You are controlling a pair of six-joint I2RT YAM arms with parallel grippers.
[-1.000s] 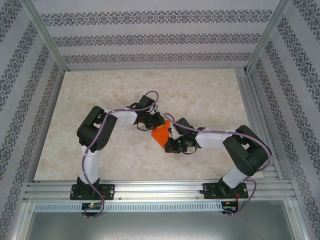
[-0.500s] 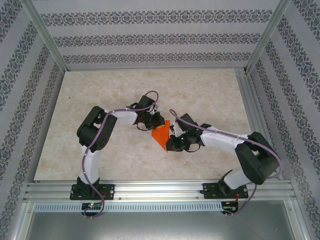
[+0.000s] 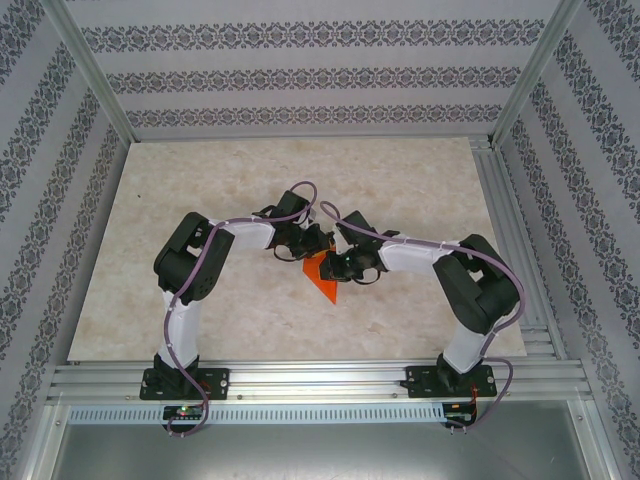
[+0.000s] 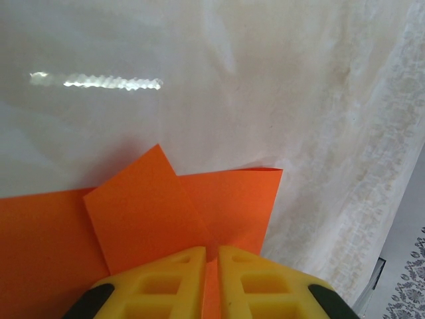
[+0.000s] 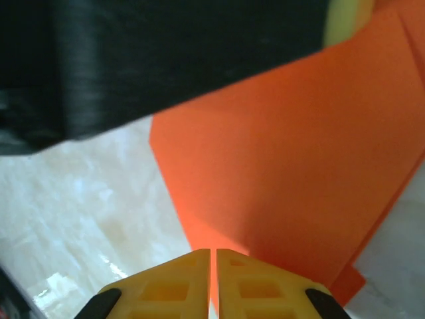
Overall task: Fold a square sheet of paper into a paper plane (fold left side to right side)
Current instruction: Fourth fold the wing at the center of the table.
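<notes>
The square sheet of paper (image 3: 326,279) is bright orange, partly folded, and sits mid-table between my two grippers, its pointed tip toward the near edge. My left gripper (image 3: 312,244) is shut on the paper's far edge. In the left wrist view its yellow fingers (image 4: 212,249) pinch the paper (image 4: 146,212) beside an overlapping folded flap. My right gripper (image 3: 336,264) is close against the left one, and its yellow fingers (image 5: 213,251) are nearly shut, empty, just over the paper (image 5: 299,166). The dark blurred left gripper (image 5: 133,60) hangs just above.
The pale marbled table top (image 3: 400,180) stretches bare to the far, left and right sides of the arms. Aluminium rails (image 3: 320,378) run along the near edge, and frame posts (image 3: 95,75) stand at the corners before patterned walls.
My right gripper has moved away from the near edge and up against the left gripper, its elbow swinging inward. It now covers more of the paper. The left arm has stayed put.
</notes>
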